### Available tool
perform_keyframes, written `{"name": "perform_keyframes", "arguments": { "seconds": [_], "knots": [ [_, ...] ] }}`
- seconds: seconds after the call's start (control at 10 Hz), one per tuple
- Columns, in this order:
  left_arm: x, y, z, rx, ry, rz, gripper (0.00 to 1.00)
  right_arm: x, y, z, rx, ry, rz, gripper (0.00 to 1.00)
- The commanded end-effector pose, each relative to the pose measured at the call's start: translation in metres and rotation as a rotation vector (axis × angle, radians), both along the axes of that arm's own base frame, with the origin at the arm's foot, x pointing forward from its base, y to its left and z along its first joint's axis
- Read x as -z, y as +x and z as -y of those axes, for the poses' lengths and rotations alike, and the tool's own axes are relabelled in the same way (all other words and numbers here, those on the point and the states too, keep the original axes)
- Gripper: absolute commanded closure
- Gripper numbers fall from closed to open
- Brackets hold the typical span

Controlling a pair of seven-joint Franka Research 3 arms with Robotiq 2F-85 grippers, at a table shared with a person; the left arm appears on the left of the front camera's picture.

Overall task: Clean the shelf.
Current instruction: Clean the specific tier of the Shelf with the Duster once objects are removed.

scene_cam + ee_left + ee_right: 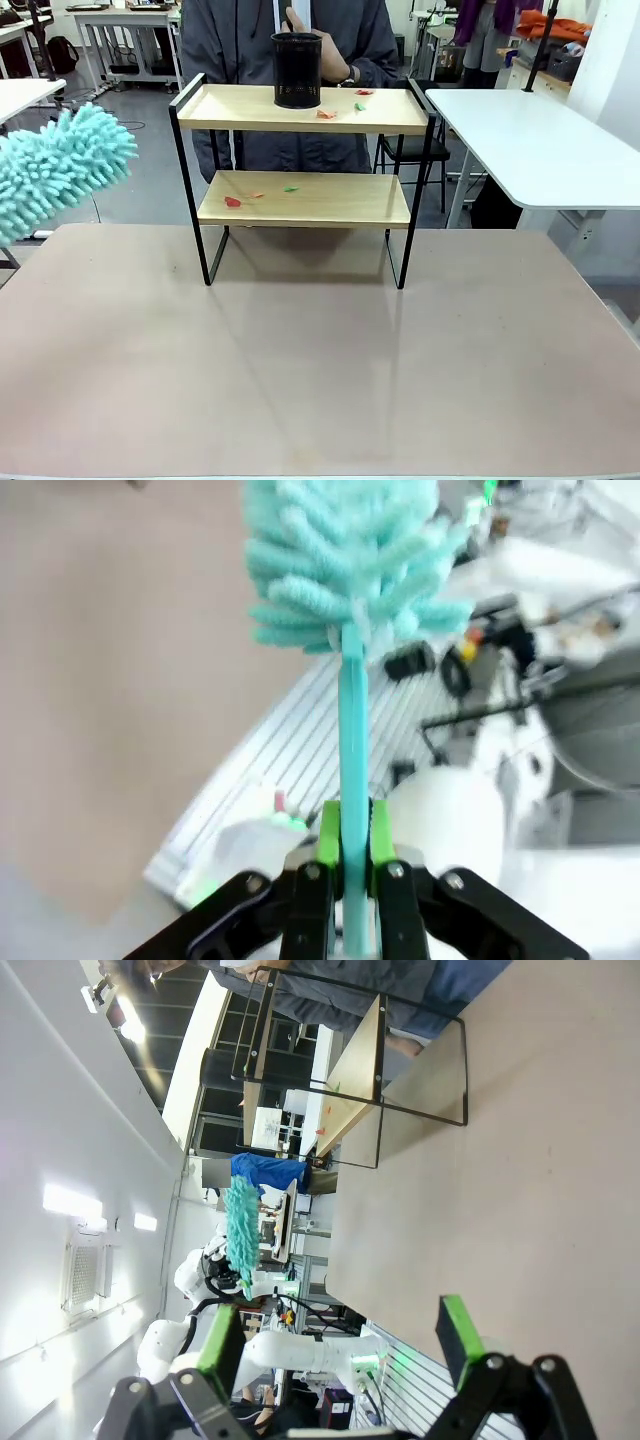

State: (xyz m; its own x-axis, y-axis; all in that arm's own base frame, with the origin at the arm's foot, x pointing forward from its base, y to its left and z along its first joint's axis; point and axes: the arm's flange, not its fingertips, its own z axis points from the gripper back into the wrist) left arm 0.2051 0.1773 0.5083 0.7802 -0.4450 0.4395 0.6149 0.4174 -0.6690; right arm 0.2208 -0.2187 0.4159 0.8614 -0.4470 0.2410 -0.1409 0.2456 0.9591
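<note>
**Duster up, shelf not yet wiped**

The brown worktop [320,380] carries one shelf [250,108], standing toward its far edge at the middle, with a person just behind it. It has two wooden boards in a black frame.

One fluffy teal duster [55,170] hangs in the air at the robot's left, well apart from the shelf. The left end effector [345,845] pinches its thin handle [351,730] between the green pads. The right end effector [340,1345] is spread wide and holds nothing.

One black mesh cup [297,70] stands on the top board, the person's hand [322,48] close behind it.

Six small scraps lie on the boards: three on top [325,114] and three below [232,202], in red, orange and green.

Judging by this, cleaning has not begun. Both boards need sweeping, and the cup is in the way.
</note>
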Motion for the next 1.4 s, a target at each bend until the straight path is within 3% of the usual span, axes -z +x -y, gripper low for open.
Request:
{"name": "perform_keyframes", "arguments": {
  "seconds": [0.0,0.2,0.5,0.6,1.0,1.1,1.2,1.3],
  "knots": [
    [0.009,0.002,0.016,0.197,0.062,0.013,0.88,-0.001,-0.001,0.002,-0.012,-0.010,0.025,0.00],
    [0.012,0.018,0.053,0.274,0.132,-0.023,0.88,-0.001,-0.001,0.002,-0.012,-0.010,0.025,0.00],
    [0.017,0.041,0.110,0.125,0.159,-0.050,0.88,-0.001,-0.001,0.002,-0.012,-0.010,0.025,0.00],
    [0.019,0.046,0.129,0.032,0.178,-0.025,0.88,-0.001,-0.001,0.002,-0.012,-0.010,0.025,0.00],
    [0.019,0.065,0.174,-0.134,0.196,0.042,0.88,-0.001,-0.001,0.002,-0.012,-0.010,0.025,0.00],
    [0.019,0.064,0.183,-0.016,0.214,0.031,0.88,-0.001,-0.001,0.002,-0.012,-0.010,0.025,0.00],
    [0.013,0.065,0.159,-0.088,0.199,0.027,0.88,-0.001,-0.001,0.002,-0.012,-0.010,0.025,0.00],
    [0.013,0.065,0.159,-0.088,0.199,0.027,0.88,-0.001,-0.001,0.002,-0.012,-0.010,0.025,0.00]
  ]
}}
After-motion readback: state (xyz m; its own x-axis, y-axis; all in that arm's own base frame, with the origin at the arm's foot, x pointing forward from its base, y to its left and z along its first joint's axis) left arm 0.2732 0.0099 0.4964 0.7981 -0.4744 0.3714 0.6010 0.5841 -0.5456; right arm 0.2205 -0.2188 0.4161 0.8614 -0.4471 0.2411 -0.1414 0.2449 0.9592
